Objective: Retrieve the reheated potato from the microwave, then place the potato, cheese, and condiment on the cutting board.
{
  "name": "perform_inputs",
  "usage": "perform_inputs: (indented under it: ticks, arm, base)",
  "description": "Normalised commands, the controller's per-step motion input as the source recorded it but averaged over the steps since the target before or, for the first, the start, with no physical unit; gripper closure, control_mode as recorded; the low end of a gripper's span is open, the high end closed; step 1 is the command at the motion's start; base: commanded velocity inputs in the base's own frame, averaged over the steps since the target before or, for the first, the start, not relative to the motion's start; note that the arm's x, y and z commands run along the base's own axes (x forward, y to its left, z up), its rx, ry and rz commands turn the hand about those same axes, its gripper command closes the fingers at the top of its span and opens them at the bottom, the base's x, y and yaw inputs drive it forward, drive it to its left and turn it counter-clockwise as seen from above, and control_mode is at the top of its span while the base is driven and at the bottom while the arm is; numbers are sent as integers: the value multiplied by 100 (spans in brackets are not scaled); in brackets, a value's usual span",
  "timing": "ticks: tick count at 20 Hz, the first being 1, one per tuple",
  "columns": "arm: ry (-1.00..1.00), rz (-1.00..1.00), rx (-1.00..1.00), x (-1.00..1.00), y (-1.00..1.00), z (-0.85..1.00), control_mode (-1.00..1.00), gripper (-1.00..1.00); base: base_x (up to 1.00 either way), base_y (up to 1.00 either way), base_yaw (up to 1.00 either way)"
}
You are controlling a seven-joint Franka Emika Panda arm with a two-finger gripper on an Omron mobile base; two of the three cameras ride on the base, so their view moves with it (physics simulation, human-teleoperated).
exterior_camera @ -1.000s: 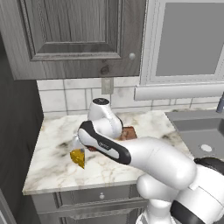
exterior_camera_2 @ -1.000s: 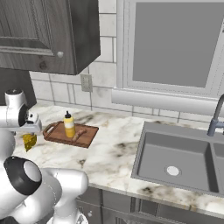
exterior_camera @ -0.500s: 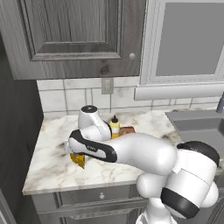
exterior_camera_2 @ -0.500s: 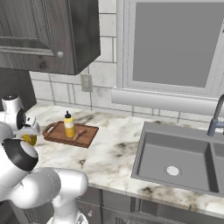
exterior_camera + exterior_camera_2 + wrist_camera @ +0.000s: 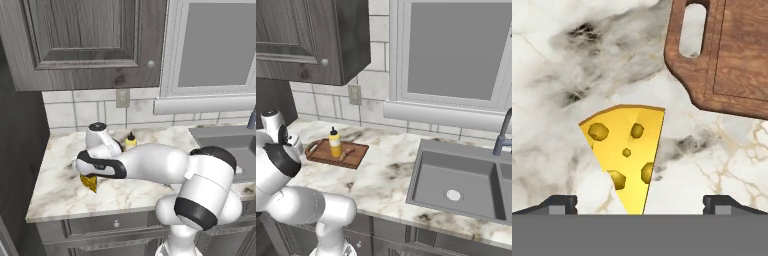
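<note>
Your gripper [image 5: 639, 204] hung spread wide over the cheese wedge [image 5: 625, 152]. The cutting board [image 5: 722, 60] lay at two o'clock on the counter [image 5: 557, 80].

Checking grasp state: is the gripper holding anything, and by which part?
Nothing held. The gripper is open above the cheese, which lies on the counter.

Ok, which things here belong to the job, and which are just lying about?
Job:
- cheese, on the counter off the board
- cutting board
- condiment bottle, on the board
- potato, on the board
- gripper, open over the cheese

Lying about:
- sink
- faucet
- wall outlet
</note>
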Motion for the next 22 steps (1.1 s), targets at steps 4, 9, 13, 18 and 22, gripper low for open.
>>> perform_inputs:
  ticks: [4, 9, 13, 18, 22]
  arm:
    - [0, -4, 0, -1, 11, -17, -100, -100]
    - [0, -2, 0, 3, 9, -20, -100, -100]
    - [0, 0, 0, 9, 0, -23, -100, -100]
    - [0, 0, 0, 5, -1, -21, -100, -100]
    - [0, 0, 0, 10, 1, -20, -100, -100]
  base:
    - [0, 0, 0]
    - [0, 0, 0]
    - [0, 0, 0]
    - [0, 0, 0]
    - [0, 0, 0]
